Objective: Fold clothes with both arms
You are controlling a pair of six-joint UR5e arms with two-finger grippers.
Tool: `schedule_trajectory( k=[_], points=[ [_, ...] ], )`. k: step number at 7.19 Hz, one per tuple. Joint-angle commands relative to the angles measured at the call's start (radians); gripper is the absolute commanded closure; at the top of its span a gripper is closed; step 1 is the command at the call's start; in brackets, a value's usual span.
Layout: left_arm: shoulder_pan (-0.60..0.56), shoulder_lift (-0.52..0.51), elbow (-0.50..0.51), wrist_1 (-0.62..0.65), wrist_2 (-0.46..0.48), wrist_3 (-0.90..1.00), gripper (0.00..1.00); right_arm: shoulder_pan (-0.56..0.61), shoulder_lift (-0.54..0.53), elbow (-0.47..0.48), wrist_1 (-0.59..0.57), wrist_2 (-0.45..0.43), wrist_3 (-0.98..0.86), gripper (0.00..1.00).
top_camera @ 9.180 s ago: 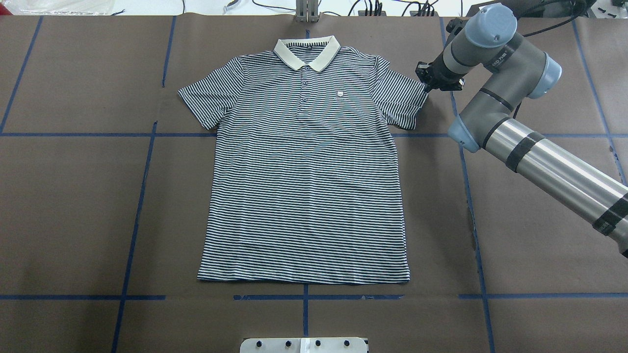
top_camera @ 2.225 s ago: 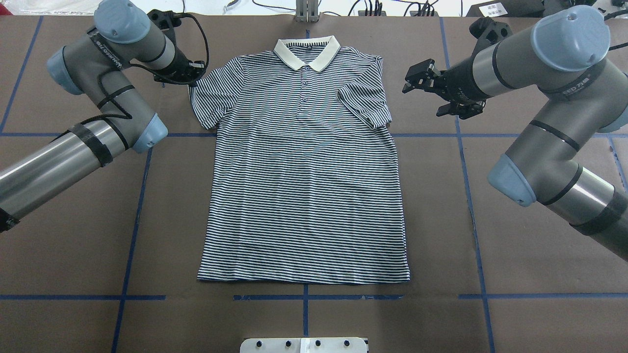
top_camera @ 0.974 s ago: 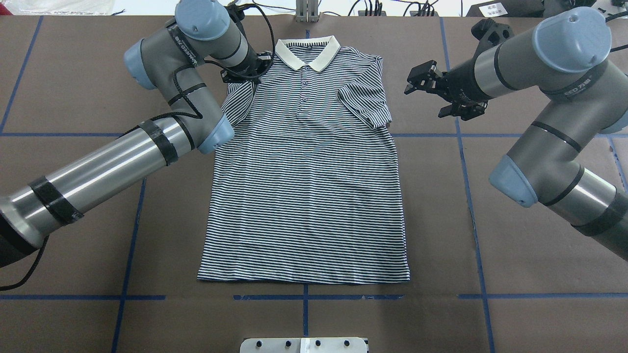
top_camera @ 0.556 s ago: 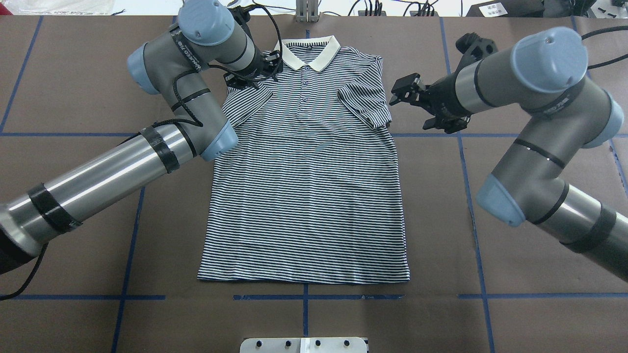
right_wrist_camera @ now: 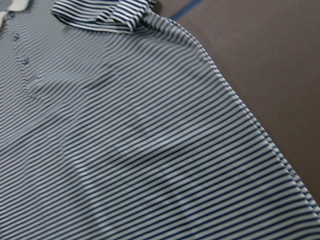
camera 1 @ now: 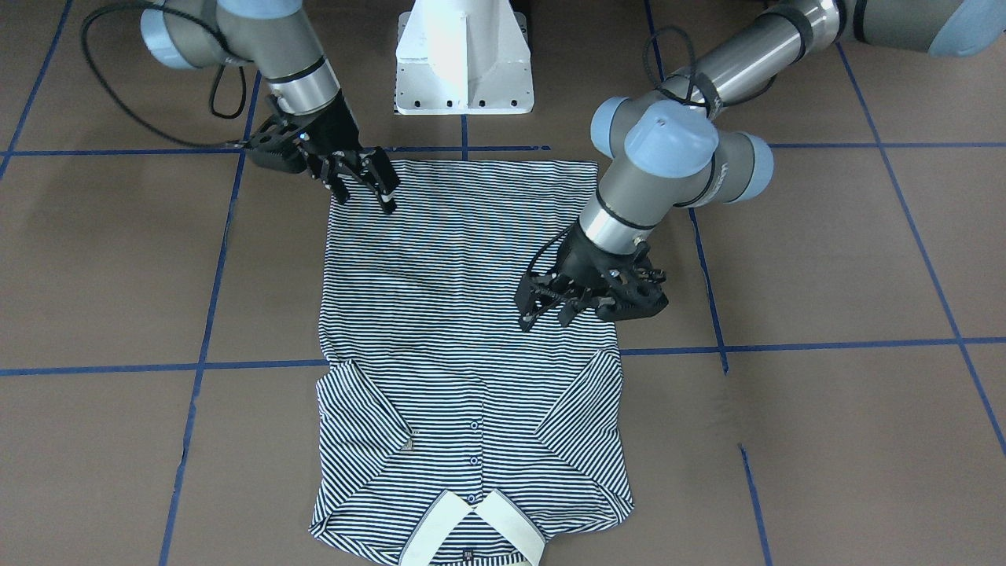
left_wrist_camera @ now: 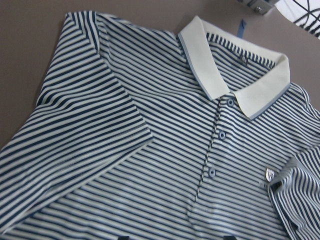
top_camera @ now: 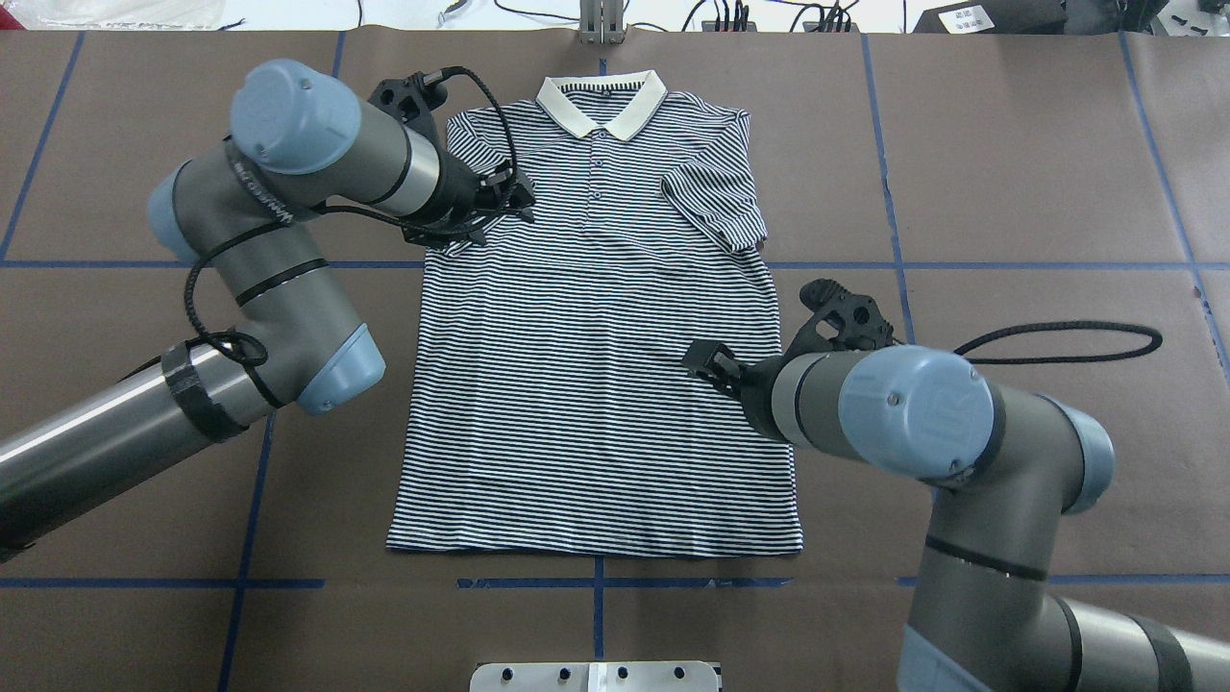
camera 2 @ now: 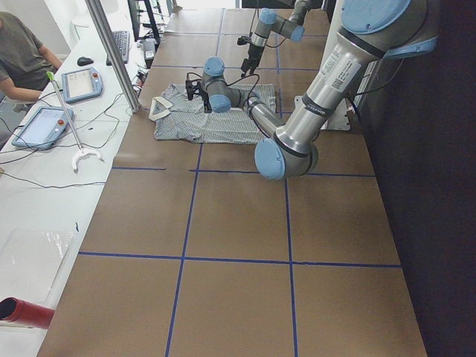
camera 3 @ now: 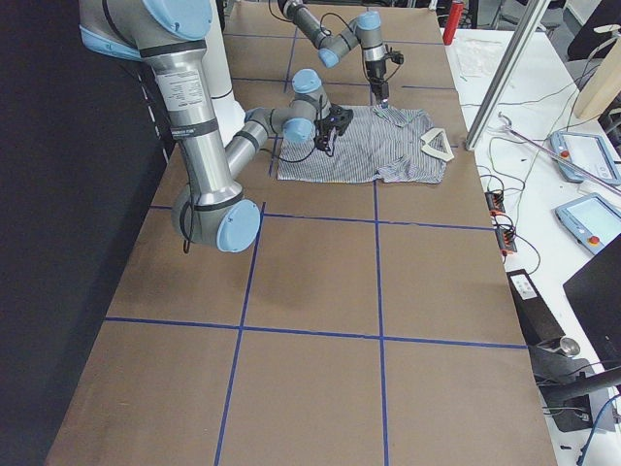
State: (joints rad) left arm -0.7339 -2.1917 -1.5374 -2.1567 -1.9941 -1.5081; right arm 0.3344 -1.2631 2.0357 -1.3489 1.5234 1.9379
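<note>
overhead exterior | brown table point(top_camera: 1009, 144), blue tape grid point(top_camera: 1038, 266) | shirt point(top_camera: 596, 384) | left gripper point(top_camera: 504, 207), right gripper point(top_camera: 711, 363) seemingly spread, empty

I am reading nothing for certain: white lettering is running along my left arm point(top_camera: 317, 173) too blurred to make out, and the polo shirt point(left_wrist_camera: 150, 165) is showing only an illegible chest logo point(left_wrist_camera: 269, 174) and neck tag point(left_wrist_camera: 243, 59).

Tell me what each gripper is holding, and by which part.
Nothing is held. The left gripper and the right gripper are both open above the polo shirt, gripping no fabric.
</note>
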Motion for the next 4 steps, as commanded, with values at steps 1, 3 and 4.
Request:
schedule_trajectory(
  k=[1,3,4],
  points=[
    [0.004,0.072,-0.09,-0.002,-0.02,-0.001,0.31,-0.193,-0.12,0.061,-0.05,-0.17,0.16,0.1],
    [0.004,0.073,-0.087,-0.002,-0.02,0.002,0.3,-0.199,-0.124,0.054,-0.128,-0.172,0.216,0.2],
    [0.004,0.073,-0.087,-0.002,-0.02,0.0,0.3,-0.201,-0.125,0.038,-0.134,-0.167,0.216,0.21]
  ],
)
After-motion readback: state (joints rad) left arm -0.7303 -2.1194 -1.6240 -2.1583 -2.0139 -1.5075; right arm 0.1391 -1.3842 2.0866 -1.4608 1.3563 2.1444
